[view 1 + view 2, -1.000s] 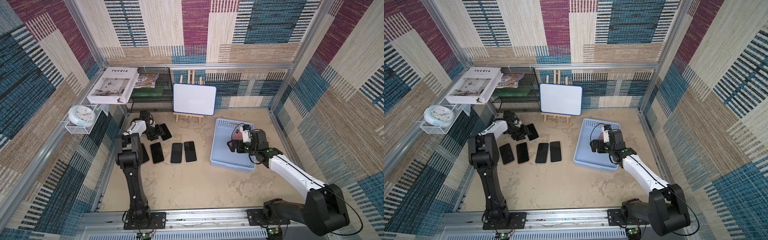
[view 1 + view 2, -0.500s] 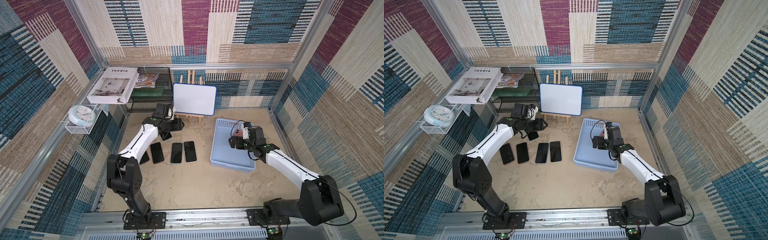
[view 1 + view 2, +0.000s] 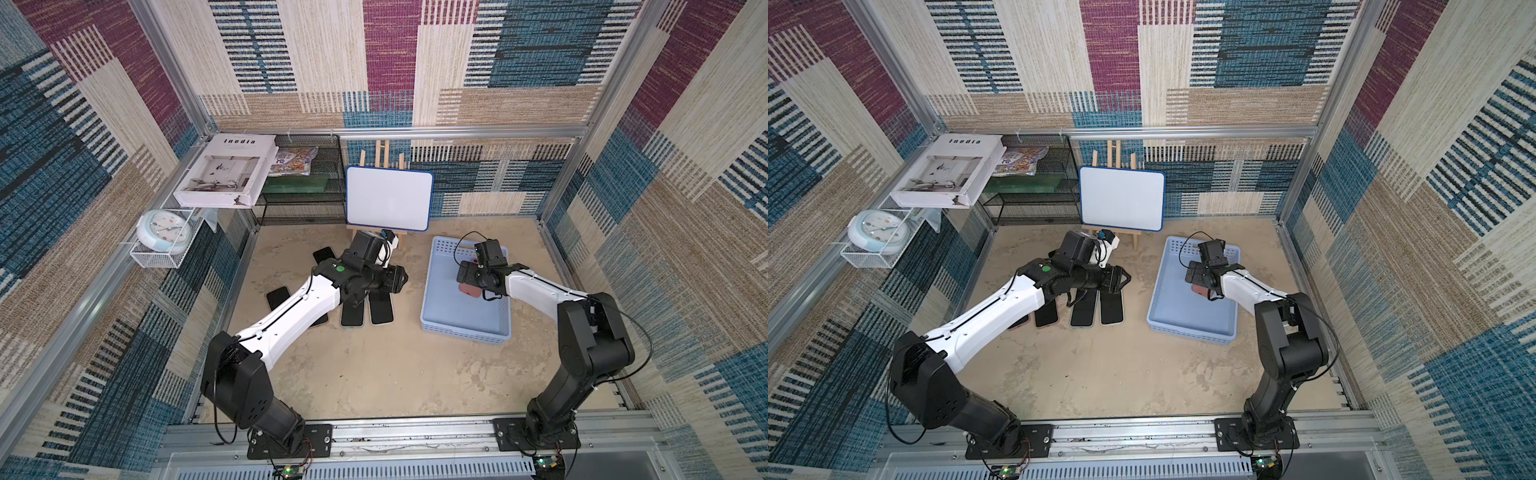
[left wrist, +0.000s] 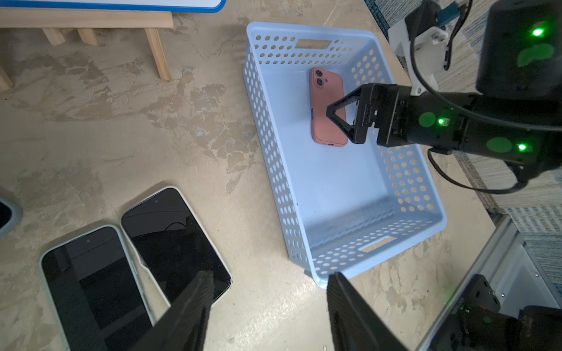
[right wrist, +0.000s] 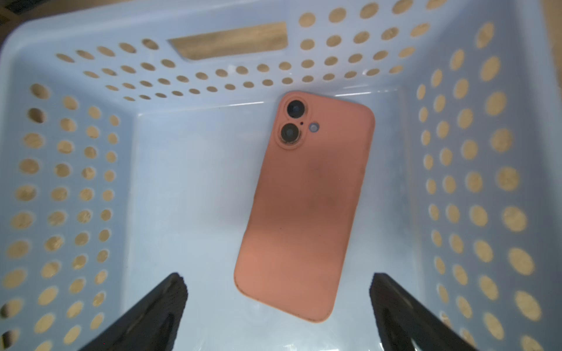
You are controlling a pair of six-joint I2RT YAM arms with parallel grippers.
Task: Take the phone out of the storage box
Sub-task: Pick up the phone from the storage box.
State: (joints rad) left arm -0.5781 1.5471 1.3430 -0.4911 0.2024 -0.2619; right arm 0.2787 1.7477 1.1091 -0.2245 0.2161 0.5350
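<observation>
Bright, even light fills both top views, which bow at the edges. The pale blue perforated plastic basket (image 5: 121,212) shows blurred near walls and floor glare.

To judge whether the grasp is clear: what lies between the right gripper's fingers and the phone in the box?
Nothing but bare box floor. In the right wrist view, it alone shows between the phone and the fingers of the open right gripper.

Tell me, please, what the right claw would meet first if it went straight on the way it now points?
Most likely the salmon-pink phone lying back-up in the storage box, just ahead of the open right claw; depth is unclear.
</observation>
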